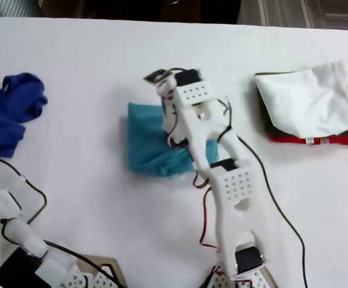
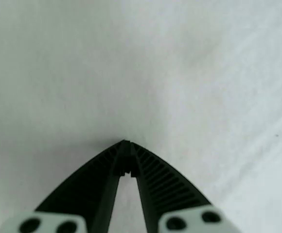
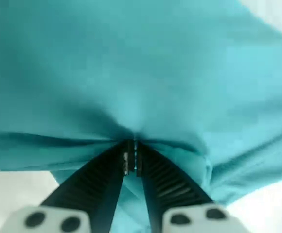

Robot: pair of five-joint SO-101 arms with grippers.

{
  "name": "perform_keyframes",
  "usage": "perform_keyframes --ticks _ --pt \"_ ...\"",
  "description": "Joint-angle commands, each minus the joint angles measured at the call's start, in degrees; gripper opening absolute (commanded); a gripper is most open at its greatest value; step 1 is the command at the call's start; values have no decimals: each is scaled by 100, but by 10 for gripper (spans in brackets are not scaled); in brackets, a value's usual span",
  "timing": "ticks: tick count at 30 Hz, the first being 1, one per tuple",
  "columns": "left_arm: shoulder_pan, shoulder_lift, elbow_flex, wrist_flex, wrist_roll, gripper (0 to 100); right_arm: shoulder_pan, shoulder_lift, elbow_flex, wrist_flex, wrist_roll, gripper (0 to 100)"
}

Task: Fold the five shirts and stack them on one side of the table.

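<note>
A teal shirt (image 1: pixel 153 147) lies folded near the table's middle. The right arm stretches over it from the near edge, and its gripper (image 3: pixel 131 156) is shut on a pinched fold of the teal shirt (image 3: pixel 141 73). At the right sits a stack with a white shirt (image 1: pixel 311 99) on top, a dark shirt under it and a red shirt (image 1: pixel 318 139) at the bottom. A blue shirt (image 1: pixel 9 108) lies crumpled at the far left. The left gripper (image 2: pixel 125 160) is shut with nothing in it, above bare white table (image 2: pixel 131 63); its arm (image 1: pixel 12 240) rests at the near left corner.
Black and red cables (image 1: pixel 270 192) trail along the right arm and over the table toward the near edge. A black cable (image 1: pixel 36 192) loops beside the left arm. White tabletop (image 1: pixel 90 198) lies open between the blue shirt and the teal one.
</note>
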Motion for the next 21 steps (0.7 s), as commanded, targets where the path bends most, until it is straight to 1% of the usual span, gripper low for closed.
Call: perform_keyframes --ticks 1,3,9,13,17,19,21 --pt "26 -141 -4 -35 0 27 268 -787 369 136 0 19" --pt "26 -141 -4 -35 0 27 356 -1059 844 136 18 19" --pt "26 -141 -4 -35 0 27 418 -2079 2488 136 905 19" --pt "26 -141 -4 -35 0 27 418 -2914 3323 136 1187 19" --pt "26 -141 -4 -35 0 27 382 -3697 3508 119 1582 19" --pt "26 -141 -4 -35 0 27 286 -3908 3358 -119 1512 19" --pt "26 -141 -4 -35 0 27 163 -3960 3270 -576 1240 19"
